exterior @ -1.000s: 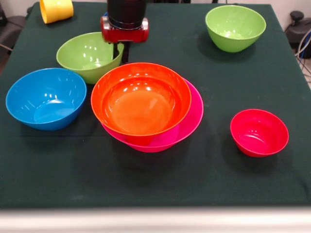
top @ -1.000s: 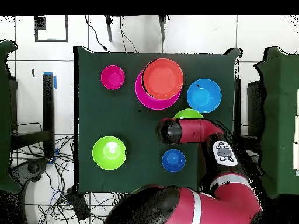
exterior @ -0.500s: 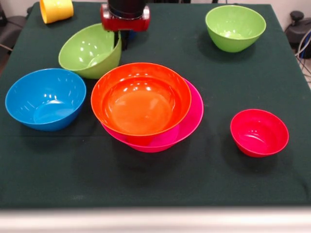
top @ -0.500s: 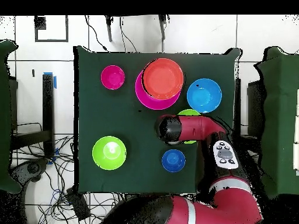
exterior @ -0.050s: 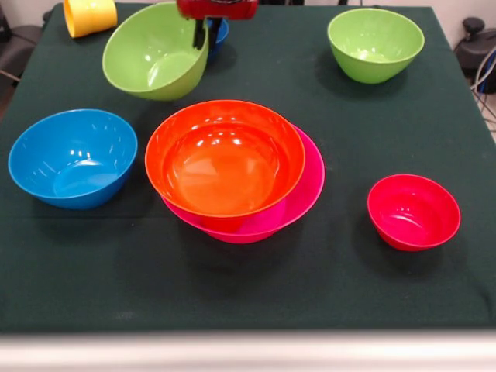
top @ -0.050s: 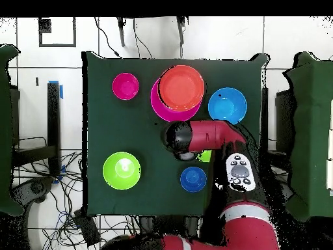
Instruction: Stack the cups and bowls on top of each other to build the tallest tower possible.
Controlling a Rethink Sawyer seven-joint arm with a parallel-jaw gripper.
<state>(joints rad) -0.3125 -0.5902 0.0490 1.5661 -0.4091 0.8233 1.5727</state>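
Observation:
My gripper (exterior @ -0.050s: 202,34) is shut on the right rim of a lime green bowl (exterior @ -0.050s: 155,50), which hangs tilted above the table with its opening toward the camera. In the overhead view the arm (top @ -0.050s: 195,137) covers this bowl except for a green sliver (top @ -0.050s: 205,156). The orange bowl (exterior @ -0.050s: 225,159) (top @ -0.050s: 181,87) sits nested in the large pink bowl (exterior @ -0.050s: 306,194) (top @ -0.050s: 161,109) just in front of the lifted bowl. A yellow cup (exterior @ -0.050s: 89,15) lies on its side at the far left corner.
A light blue bowl (exterior @ -0.050s: 74,157) (top @ -0.050s: 227,105) stands left of the nested pair. The small red bowl (exterior @ -0.050s: 413,211) (top @ -0.050s: 125,86) stands at the right. A second green bowl (exterior @ -0.050s: 376,44) (top @ -0.050s: 121,170) stands far right. A small dark blue bowl (exterior @ -0.050s: 220,32) (top @ -0.050s: 193,179) sits behind the gripper.
The gripper has risen with the green bowl, which left the table and tipped further. In the overhead view the arm's end has shifted left, toward the table's middle.

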